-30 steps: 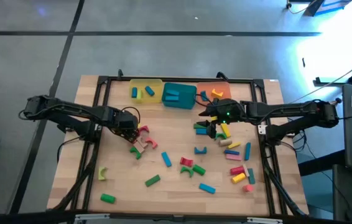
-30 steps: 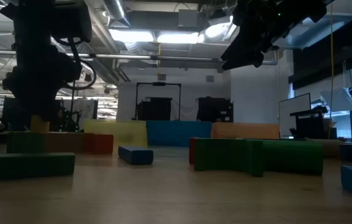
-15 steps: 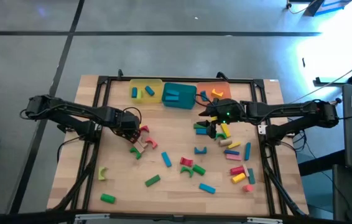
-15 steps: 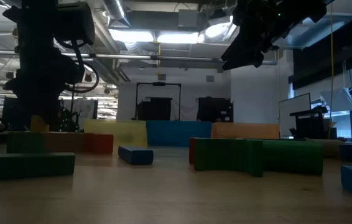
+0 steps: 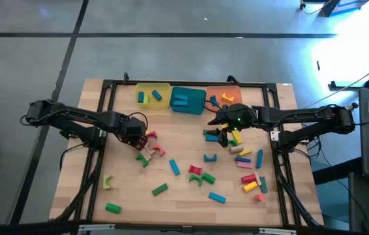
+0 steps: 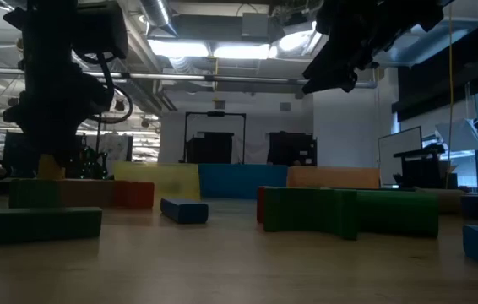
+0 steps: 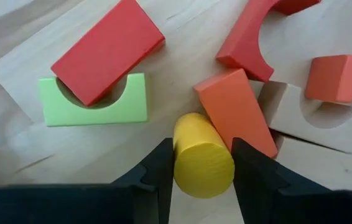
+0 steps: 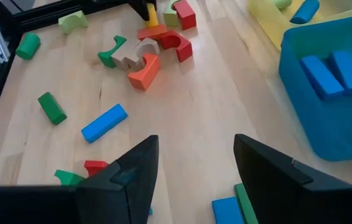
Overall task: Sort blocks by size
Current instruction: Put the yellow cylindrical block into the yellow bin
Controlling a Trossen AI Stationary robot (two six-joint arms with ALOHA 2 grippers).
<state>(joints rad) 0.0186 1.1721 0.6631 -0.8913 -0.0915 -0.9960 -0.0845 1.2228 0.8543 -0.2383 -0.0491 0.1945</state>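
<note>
Blocks (image 5: pixel 201 176) lie scattered over the wooden desk (image 5: pixel 178 199), with a loose cluster near the left arm and another spread along the right side. The left gripper (image 7: pixel 202 163) sits low over that left cluster, its fingers (image 7: pixel 158 171) clamped on either side of a yellow cylinder (image 7: pixel 203 160). Just beside the cylinder, touching it, lies an orange-red bar (image 7: pixel 236 111). A green arch (image 7: pixel 95 102) lies nearby with a red bar (image 7: pixel 107 51) resting across its hollow, and a red arch (image 7: pixel 257 34) and a tan arch (image 7: pixel 300 121) lie close on the other side.

The right gripper (image 8: pixel 194 168) hangs above the desk near the back trays, its fingers (image 8: pixel 132 171) apart and holding nothing. Ahead of it a blue bar (image 8: pixel 104 122) and a green cylinder (image 8: pixel 52 107) lie apart on the bare wood.

Along the far edge stand three trays side by side: a yellow tray (image 5: pixel 153 88) holding two blue blocks and a yellow-green one, a teal tray (image 5: pixel 195 106) holding two blue bars (image 8: pixel 333 71), and an orange tray (image 5: pixel 233 91) partly hidden by the right arm.
</note>
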